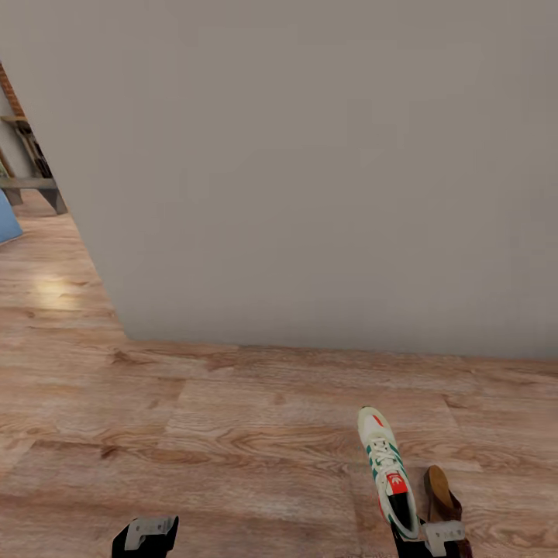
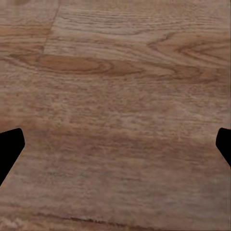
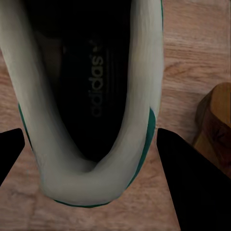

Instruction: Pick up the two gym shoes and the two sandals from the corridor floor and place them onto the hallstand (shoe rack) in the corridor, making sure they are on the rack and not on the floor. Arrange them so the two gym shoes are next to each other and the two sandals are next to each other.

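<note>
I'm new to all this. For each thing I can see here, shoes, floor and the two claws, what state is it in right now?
gym shoe: upright, its heel held between the right gripper's fingers, lifted off the floor.
sandal: flat on the floor.
right gripper: closed on the shoe's heel.
left gripper: open, empty, above bare corridor floor.

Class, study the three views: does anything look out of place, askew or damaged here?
Out of place: a brown sandal lies on the corridor floor near the wall. The gym shoe is held upright, looking undamaged, its heel gripped between the right tool's fingers.
</note>
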